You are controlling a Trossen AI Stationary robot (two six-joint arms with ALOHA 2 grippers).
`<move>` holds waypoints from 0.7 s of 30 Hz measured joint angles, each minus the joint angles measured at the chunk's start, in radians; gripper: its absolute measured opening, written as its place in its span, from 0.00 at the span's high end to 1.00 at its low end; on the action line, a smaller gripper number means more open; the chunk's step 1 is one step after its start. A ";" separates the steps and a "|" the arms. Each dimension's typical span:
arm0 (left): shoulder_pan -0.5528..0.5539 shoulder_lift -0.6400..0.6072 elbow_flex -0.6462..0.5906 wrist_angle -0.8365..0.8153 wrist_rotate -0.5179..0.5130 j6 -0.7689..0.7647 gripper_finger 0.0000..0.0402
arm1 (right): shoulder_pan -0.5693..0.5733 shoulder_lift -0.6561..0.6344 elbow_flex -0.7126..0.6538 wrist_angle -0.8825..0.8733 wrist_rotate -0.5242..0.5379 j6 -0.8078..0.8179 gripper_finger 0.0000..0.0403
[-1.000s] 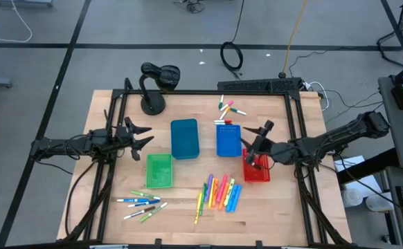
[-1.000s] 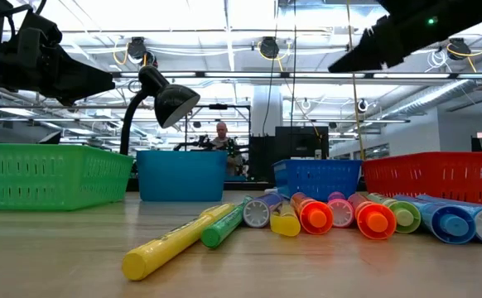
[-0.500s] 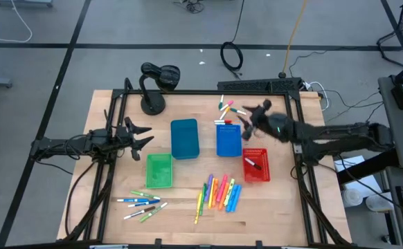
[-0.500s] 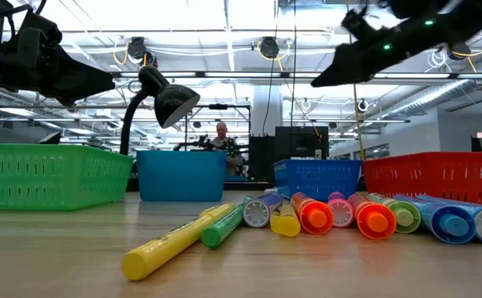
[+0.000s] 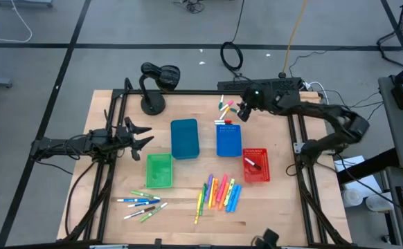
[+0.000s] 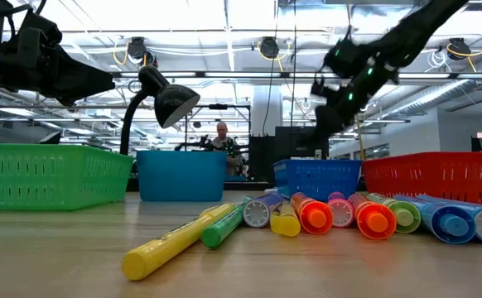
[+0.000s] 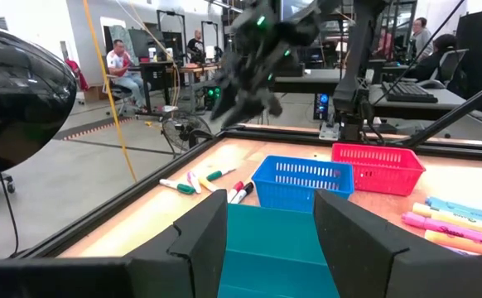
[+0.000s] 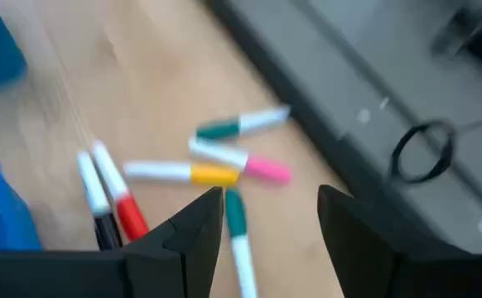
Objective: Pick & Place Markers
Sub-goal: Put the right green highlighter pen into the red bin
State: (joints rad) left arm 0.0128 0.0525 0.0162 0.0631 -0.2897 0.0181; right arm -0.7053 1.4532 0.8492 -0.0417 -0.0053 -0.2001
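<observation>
Several white-bodied markers (image 5: 226, 107) with green, pink, yellow and red parts lie loose on the wood near the table's far edge; the right wrist view shows them (image 8: 224, 161) close below. My right gripper (image 5: 242, 112) hangs open just above them (image 8: 270, 197), touching none. A single marker (image 5: 251, 164) rests on the bottom of the red bin (image 5: 264, 173). Neon markers (image 5: 220, 194) and more white markers (image 5: 141, 203) lie along the near edge. At the table's left side, my left gripper (image 5: 144, 135) waits open in the air (image 7: 270, 207).
A teal bin (image 5: 184, 138), a blue bin (image 5: 229, 142) and a green bin (image 5: 158, 171) stand mid-table. A black desk lamp (image 5: 153, 86) stands at the far left. A dark rail (image 8: 365, 99) runs along the far edge just past the markers. People sit in the room beyond (image 7: 121, 62).
My right arm has swung from above the red bin toward the table's far edge and now hangs over the loose markers there. One marker shows in the red bin where the gripper was. The left arm has kept still.
</observation>
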 joint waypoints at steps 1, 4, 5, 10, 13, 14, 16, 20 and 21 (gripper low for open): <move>0.000 0.000 0.000 0.000 0.000 0.000 0.54 | -0.009 0.034 0.006 -0.006 -0.004 -0.004 0.54; 0.000 0.000 0.000 0.000 0.000 0.000 0.54 | -0.035 0.108 0.020 -0.016 -0.032 -0.026 0.54; 0.000 0.000 0.000 0.000 0.000 0.000 0.54 | -0.043 0.125 0.026 -0.033 -0.049 -0.029 0.54; 0.000 0.000 0.000 0.000 0.000 0.000 0.54 | -0.061 0.173 0.032 -0.105 -0.104 -0.029 0.54; 0.000 0.000 0.000 0.000 0.000 0.000 0.54 | -0.062 0.189 0.033 -0.127 -0.102 -0.063 0.54; 0.000 0.000 0.000 0.000 0.000 0.000 0.54 | -0.062 0.198 0.033 -0.125 -0.102 -0.073 0.54; 0.000 0.000 0.000 0.000 0.000 0.000 0.54 | -0.062 0.219 0.033 -0.116 -0.102 -0.082 0.54; 0.000 0.000 0.000 0.000 0.000 0.000 0.54 | -0.062 0.264 0.035 -0.108 -0.104 -0.107 0.54; 0.000 0.000 0.000 0.000 0.000 0.000 0.54 | -0.062 0.273 0.036 -0.105 -0.105 -0.108 0.54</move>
State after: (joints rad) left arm 0.0128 0.0521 0.0158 0.0631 -0.2897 0.0181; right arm -0.7677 1.7259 0.8856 -0.1467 -0.1101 -0.3077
